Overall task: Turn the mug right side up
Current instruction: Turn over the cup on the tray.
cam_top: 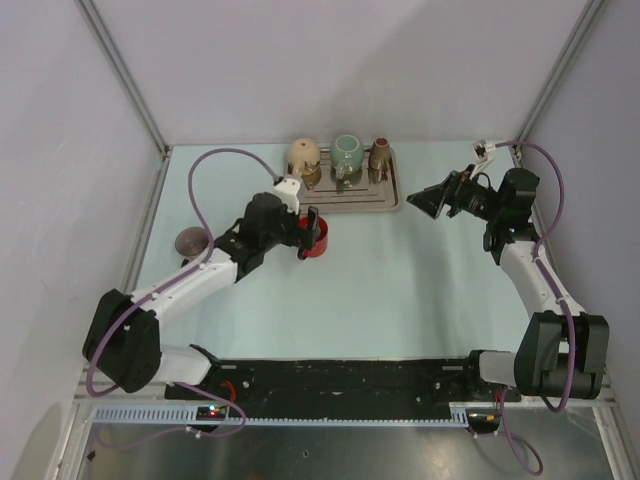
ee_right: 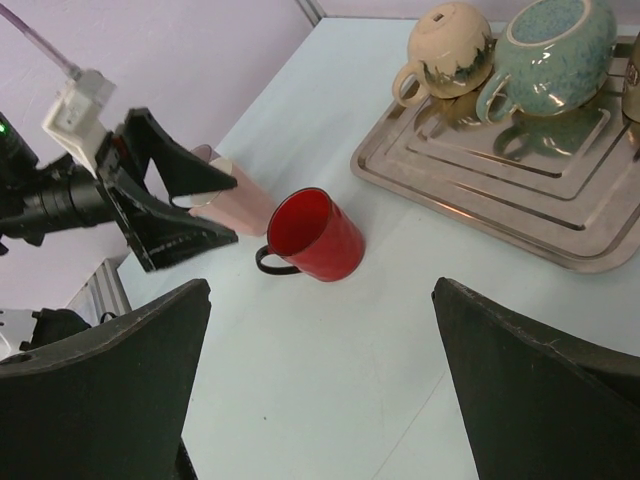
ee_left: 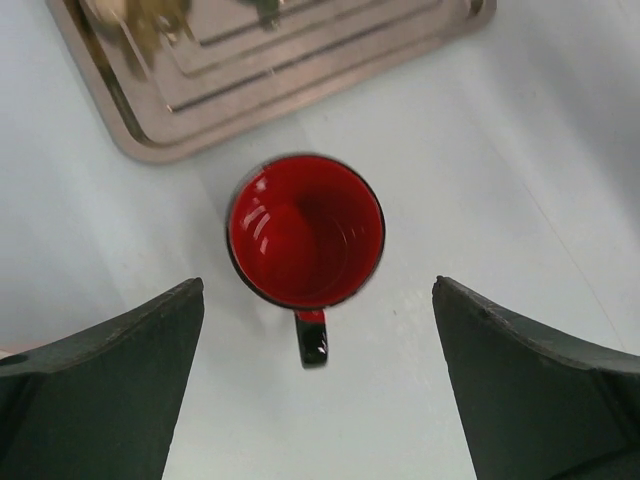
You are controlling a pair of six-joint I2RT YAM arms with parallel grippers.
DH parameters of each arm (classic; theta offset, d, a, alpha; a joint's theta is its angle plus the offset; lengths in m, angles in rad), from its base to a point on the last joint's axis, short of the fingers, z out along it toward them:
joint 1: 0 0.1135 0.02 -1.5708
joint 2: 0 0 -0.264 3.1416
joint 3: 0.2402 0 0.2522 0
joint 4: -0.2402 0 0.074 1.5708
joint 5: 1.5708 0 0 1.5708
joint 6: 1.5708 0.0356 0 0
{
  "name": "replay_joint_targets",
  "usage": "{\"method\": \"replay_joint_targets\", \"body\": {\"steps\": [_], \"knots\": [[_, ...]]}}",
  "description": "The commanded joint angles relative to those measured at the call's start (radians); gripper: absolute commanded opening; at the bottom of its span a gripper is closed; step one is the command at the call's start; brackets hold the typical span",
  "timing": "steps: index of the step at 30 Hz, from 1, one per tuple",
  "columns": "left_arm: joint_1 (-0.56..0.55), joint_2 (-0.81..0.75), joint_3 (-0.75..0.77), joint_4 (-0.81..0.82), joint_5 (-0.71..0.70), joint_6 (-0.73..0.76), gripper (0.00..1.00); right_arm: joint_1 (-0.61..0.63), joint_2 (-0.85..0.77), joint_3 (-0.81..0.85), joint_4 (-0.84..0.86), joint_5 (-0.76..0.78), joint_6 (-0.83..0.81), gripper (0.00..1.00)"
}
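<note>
The left hand (cam_top: 306, 232) is hovering over the table (cam_top: 400, 290) with its fingers spread wide, gripping nothing. Below them the red mug (ee_left: 306, 230) is standing upright, mouth up, just beside the metal tray (cam_top: 392, 198). Farther right, the right hand (cam_top: 424, 202) is hanging wide open and empty.

text: none readable | labels: none | numbers: none (all three views checked)

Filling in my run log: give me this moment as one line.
mug: upright on table by tray | left gripper: open above mug, not touching | right gripper: open, empty | task: still under way
</note>
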Motion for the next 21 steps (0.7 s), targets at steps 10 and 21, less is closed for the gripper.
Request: {"method": "replay_joint_targets", "body": {"steps": [10,21], "knots": [[0.152,0.084,0.289,-0.064,0.113,0.189,1.0,-0.013,0.007,-0.001,0.057,-0.03,0.0,0.99],[0.172,0.425,0.601,-0.142,0.059,0.362,1.0,-0.04,0.014,-0.001,0.059,-0.035,-0.001,0.99]]}}
